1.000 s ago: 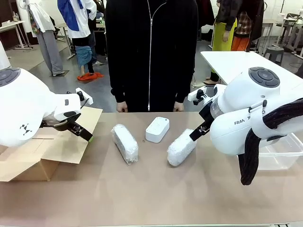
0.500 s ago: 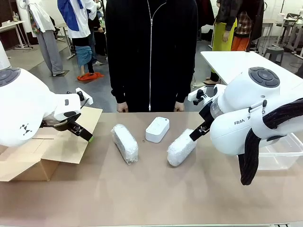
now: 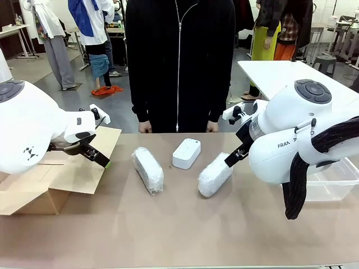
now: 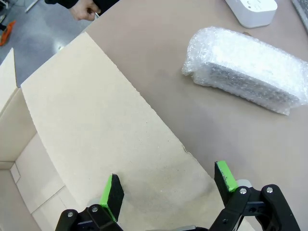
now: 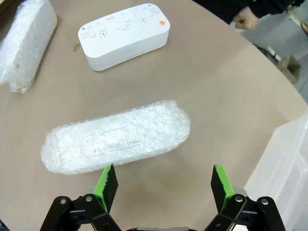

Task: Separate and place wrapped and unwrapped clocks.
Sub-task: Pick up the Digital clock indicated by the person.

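No change over the last second: left hand (image 4: 168, 182) open over box (image 4: 82, 106) flap, right hand (image 5: 163, 180) open above right bundle (image 5: 115, 137); clock (image 3: 186, 153) at its 11 o'clock, left bundle (image 3: 148, 170) at 9. Sorting unstarted.

- On the right arm (image 3: 284, 145) I read "FRAN" in dark letters on the white shell; the rest of the word is hidden.
- The bare white clock (image 5: 124, 36) carries faint grey markings on its top face, too small for me to read.

Bright, even indoor light; sharp, soft-shadowed.
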Robot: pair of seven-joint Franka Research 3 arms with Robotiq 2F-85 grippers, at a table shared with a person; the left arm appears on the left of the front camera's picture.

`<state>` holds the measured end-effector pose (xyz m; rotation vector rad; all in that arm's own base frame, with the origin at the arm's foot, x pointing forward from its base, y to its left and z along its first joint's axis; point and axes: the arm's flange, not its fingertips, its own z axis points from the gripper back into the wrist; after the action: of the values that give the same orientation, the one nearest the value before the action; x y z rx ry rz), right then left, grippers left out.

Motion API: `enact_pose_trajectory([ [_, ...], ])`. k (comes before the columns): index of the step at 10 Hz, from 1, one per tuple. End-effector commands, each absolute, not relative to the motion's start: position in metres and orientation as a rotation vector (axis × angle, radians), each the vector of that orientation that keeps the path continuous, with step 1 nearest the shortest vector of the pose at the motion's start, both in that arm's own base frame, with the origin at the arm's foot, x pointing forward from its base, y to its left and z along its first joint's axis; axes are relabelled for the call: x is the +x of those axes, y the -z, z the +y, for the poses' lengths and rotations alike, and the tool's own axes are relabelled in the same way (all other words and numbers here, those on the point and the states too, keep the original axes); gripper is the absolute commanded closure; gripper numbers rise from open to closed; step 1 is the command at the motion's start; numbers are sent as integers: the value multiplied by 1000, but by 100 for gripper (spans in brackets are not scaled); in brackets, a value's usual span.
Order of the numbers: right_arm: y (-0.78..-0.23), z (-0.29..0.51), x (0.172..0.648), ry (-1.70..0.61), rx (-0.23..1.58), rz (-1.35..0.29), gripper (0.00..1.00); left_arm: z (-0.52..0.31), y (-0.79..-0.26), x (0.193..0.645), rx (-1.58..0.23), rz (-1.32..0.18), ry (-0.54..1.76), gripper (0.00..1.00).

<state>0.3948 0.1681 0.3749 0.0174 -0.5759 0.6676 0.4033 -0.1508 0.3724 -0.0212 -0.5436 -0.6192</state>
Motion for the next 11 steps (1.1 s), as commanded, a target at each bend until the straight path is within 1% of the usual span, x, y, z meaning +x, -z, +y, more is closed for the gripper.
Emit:
enact_pose_trajectory([
  [1,-391,166,393,-695,15,-584,0,-158,-386,395,-42,-528,659,0],
  [6,-442,132,398,-806,78,-631,0,-153,-442,366,-49,-568,747,0],
  [8,-453,121,410,-898,116,-648,0,-132,-468,365,13,-588,780,0],
  [11,-472,93,431,-997,202,-689,0,-100,-501,363,37,-608,888,0],
])
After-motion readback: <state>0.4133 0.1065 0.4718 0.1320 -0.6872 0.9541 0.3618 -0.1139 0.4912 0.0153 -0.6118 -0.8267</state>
